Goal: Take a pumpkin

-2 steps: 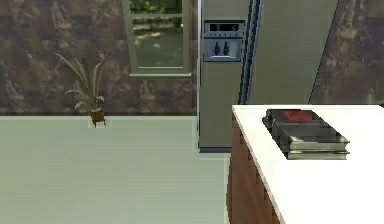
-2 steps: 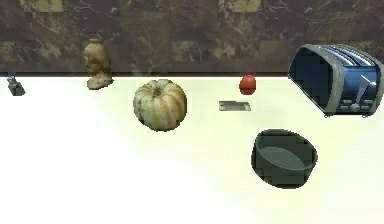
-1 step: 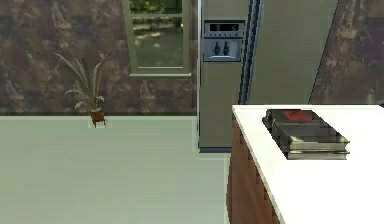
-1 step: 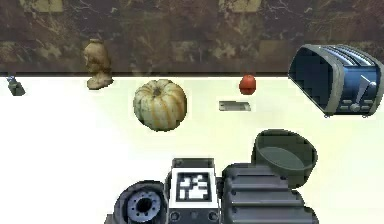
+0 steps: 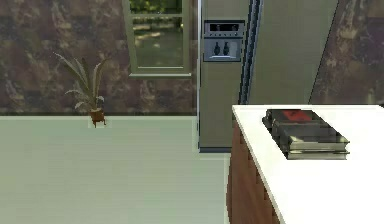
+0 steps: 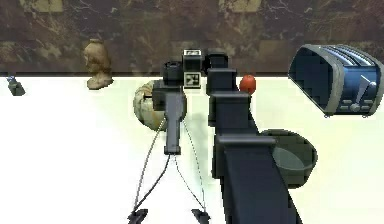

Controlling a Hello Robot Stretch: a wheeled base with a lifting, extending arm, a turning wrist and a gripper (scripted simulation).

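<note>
**Countertop reach, pumpkin not yet in hand**

White countertop (image 6: 60, 150) spreads under the arm (image 6: 245, 165). Nearest, the gripper (image 6: 167, 213) trails its thin fingers over bare top and holds nothing; its jaw state cannot be told. At 10 o'clock from its dark body sits the pale tan, round pumpkin (image 6: 143, 105). A toaster (image 6: 338, 78) stands farther off at 2 o'clock. The step looks like lining up the grasp; next, the fingers need bringing around the pumpkin.

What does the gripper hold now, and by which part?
It holds nothing. A tan round thing lies on the white counter behind the dark body of the gripper.
</note>
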